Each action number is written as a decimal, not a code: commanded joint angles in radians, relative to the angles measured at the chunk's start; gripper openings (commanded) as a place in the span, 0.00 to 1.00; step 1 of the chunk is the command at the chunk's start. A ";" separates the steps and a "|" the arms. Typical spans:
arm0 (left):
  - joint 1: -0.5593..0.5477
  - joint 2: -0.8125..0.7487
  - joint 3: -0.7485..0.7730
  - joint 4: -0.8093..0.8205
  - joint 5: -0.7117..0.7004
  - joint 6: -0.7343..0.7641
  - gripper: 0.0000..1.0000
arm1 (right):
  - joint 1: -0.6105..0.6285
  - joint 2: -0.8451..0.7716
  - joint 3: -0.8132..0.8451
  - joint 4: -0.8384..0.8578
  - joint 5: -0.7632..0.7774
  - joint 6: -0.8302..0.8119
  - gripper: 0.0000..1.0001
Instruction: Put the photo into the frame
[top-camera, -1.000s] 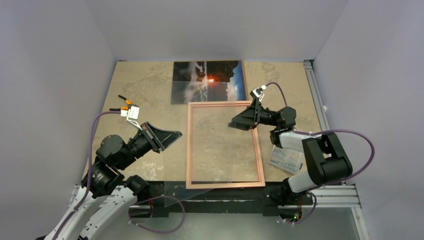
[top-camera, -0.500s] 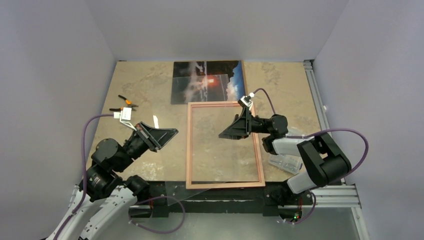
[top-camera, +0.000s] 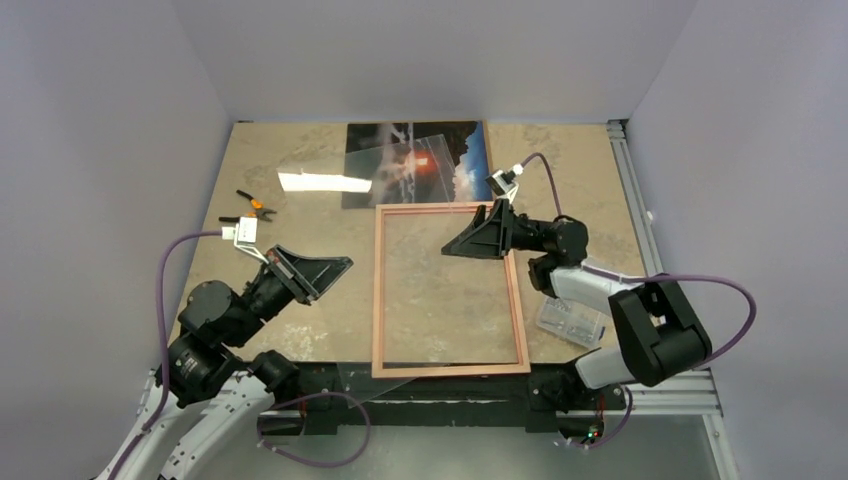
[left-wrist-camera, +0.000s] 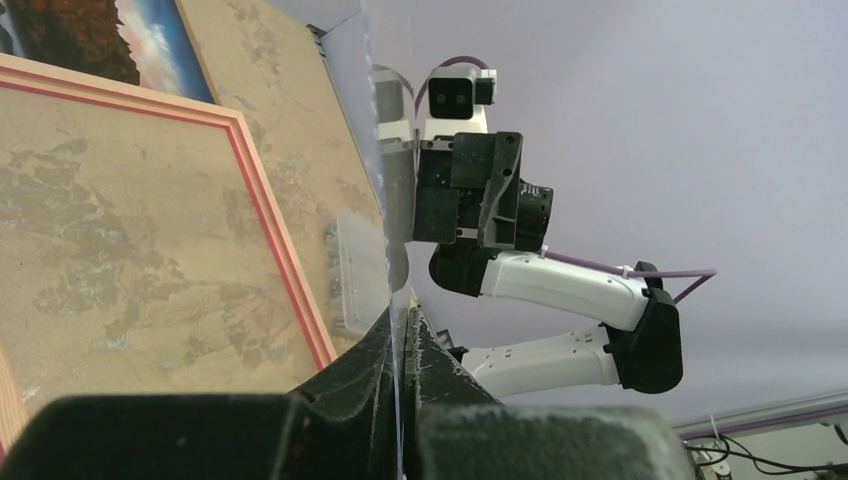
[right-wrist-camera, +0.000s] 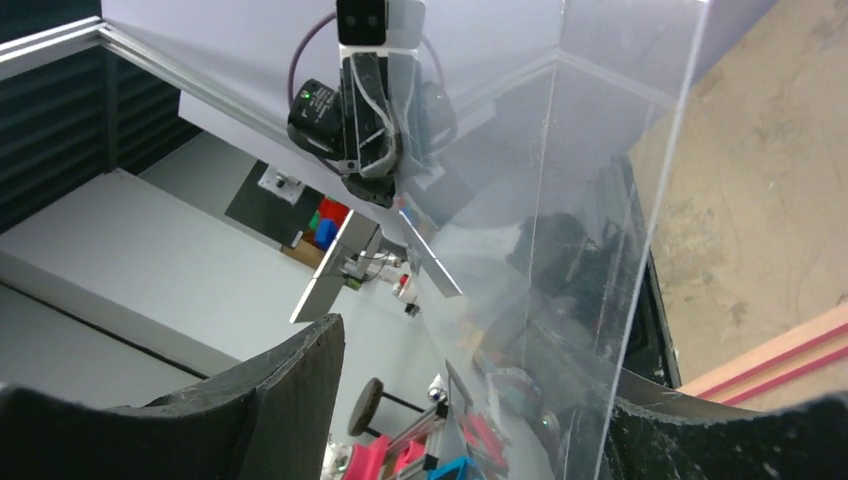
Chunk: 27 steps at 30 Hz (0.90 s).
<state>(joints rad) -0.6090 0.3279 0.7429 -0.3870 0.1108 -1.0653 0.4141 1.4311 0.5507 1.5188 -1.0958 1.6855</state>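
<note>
Your left gripper (top-camera: 345, 266), out at 9 o'clock of the frame (top-camera: 378, 300), is clamped tight on the edge of the clear sheet (right-wrist-camera: 560, 250) and has it tilted up off the table (top-camera: 270, 150). Your right gripper (top-camera: 450, 249) hangs over the frame's 1 o'clock corner, fingers spread either side of the sheet's edge. The photo (top-camera: 415, 165) lies picture side up at 12 o'clock, just beside the frame's top rail. The frame lies flat mid-table.

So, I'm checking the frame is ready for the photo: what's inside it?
Only bare table shows inside the frame; the photo lies beyond its far edge. The right gripper hides the far right corner.
</note>
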 joint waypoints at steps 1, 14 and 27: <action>-0.002 -0.020 0.022 0.009 0.003 -0.023 0.00 | -0.013 -0.046 0.090 -0.012 -0.027 -0.063 0.62; -0.001 -0.034 0.011 0.006 0.005 -0.028 0.00 | -0.026 -0.110 0.179 -0.405 -0.080 -0.320 0.23; -0.002 -0.049 0.016 -0.084 -0.085 -0.056 0.66 | -0.027 -0.138 0.185 -0.578 -0.088 -0.424 0.00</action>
<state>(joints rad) -0.6090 0.2974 0.7429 -0.4423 0.0807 -1.1004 0.3916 1.3334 0.6876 1.0565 -1.1751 1.3602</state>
